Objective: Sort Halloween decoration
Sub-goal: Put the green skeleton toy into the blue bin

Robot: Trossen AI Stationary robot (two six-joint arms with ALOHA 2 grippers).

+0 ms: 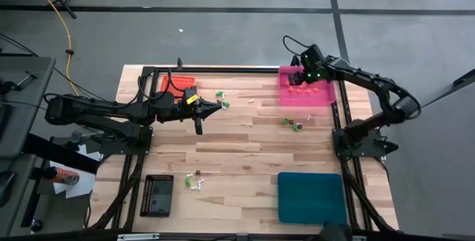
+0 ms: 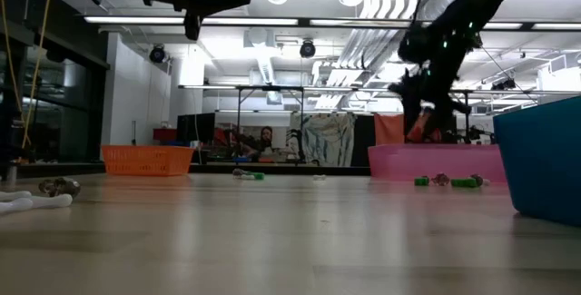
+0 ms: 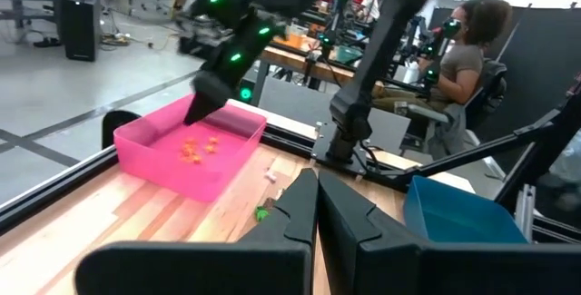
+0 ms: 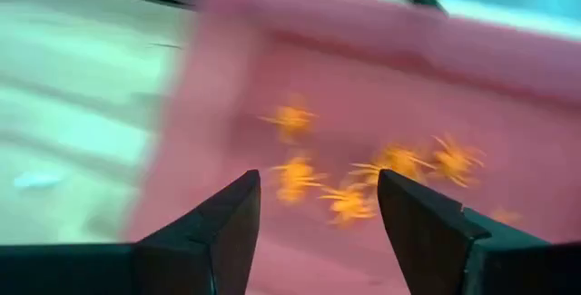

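The decorations are tiny trinkets scattered on the wooden table. Green ones (image 1: 223, 100) lie just beyond my left gripper and more green ones (image 1: 291, 125) sit below the pink tray. White and brown ones (image 1: 194, 181) lie near the black tray. Several orange trinkets (image 4: 349, 200) rest on the floor of the pink tray (image 1: 324, 98). My right gripper (image 4: 318, 209) hangs open just above them, over the tray's far left part (image 1: 303, 78). My left gripper (image 3: 315, 195) is shut with nothing between its fingers. It hovers mid-table (image 1: 220, 108), pointing toward the table's right edge.
An orange tray (image 1: 178, 84) sits at the far left and a black tray (image 1: 157, 195) at the near left. A teal tray (image 1: 312, 196) is at the near right. A black frame rail runs along the table's edges. A person sits in the room beyond the table (image 3: 467, 45).
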